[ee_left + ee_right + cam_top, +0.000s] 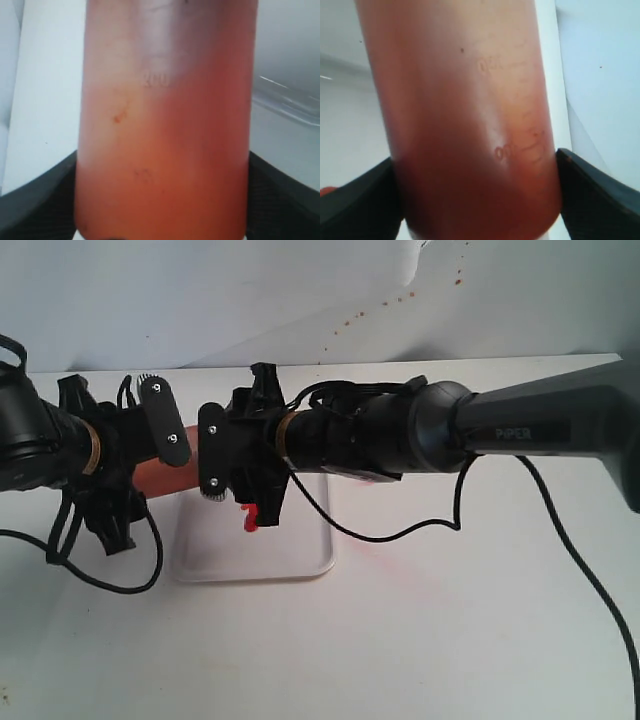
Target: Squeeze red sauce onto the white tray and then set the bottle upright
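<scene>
We see the left fingers (35, 200) clamped on the bottle (165, 140). A dark pad presses against each side of its translucent orange-red body, and the body fills the gap between them. The right fingers (600, 195) grip the same bottle (465, 125) in the same way, one pad tight to either flank. Between these pads the red sauce (480, 200) shows as a darker red layer inside the plastic. Faint raised measuring marks (512, 150) sit just beyond the pads.

From the exterior camera, the two sets of fingers sit just beside each other along the bottle (165, 475). Its orange body shows under the left fingers (165, 430). The right fingers (213, 455) hold it nearer the spout end. The bottle is tilted, not upright. Red sauce lies below the right fingers, on the white tray (290, 555). We cannot tell whether the tip touches the tray. The tray lies flat on the worktop (450, 640), directly beneath the right fingers.
</scene>
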Robot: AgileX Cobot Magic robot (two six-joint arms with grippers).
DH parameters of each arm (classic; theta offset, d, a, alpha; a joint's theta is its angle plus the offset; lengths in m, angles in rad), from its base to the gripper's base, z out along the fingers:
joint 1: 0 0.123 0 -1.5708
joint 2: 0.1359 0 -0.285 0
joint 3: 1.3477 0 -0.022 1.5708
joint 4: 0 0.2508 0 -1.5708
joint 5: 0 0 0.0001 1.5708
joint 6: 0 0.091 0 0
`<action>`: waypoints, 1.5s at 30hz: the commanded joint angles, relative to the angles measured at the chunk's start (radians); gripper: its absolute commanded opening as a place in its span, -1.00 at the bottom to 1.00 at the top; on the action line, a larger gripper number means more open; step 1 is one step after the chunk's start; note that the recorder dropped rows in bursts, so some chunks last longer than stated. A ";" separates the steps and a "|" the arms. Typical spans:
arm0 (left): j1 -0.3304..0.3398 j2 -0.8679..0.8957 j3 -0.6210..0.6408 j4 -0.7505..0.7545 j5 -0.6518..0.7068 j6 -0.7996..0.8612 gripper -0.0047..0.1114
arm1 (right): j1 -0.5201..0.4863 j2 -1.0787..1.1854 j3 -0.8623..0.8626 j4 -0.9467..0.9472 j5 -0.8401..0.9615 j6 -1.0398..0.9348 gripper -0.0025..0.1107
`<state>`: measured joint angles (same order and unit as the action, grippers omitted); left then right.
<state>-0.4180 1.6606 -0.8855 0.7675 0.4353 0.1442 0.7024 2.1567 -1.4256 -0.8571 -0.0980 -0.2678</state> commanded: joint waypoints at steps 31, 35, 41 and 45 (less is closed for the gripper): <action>0.001 0.166 0.107 -0.007 -0.314 -0.016 -0.92 | 0.101 -0.185 -0.007 -0.016 0.161 -0.046 -0.96; 0.001 0.166 0.107 -0.007 -0.338 -0.026 -0.92 | 0.107 -0.185 -0.007 -0.041 0.177 -0.046 -0.96; 0.001 0.166 0.107 -0.003 -0.326 -0.031 -0.91 | 0.113 -0.185 -0.007 -0.041 0.177 -0.046 -0.96; 0.001 0.166 0.107 -0.003 -0.326 -0.031 -0.78 | 0.115 -0.185 -0.007 -0.041 0.179 -0.046 -0.96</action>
<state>-0.3952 1.8131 -0.7966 0.7493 0.1529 0.0862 0.8094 2.0153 -1.3990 -0.9091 0.2050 -0.3680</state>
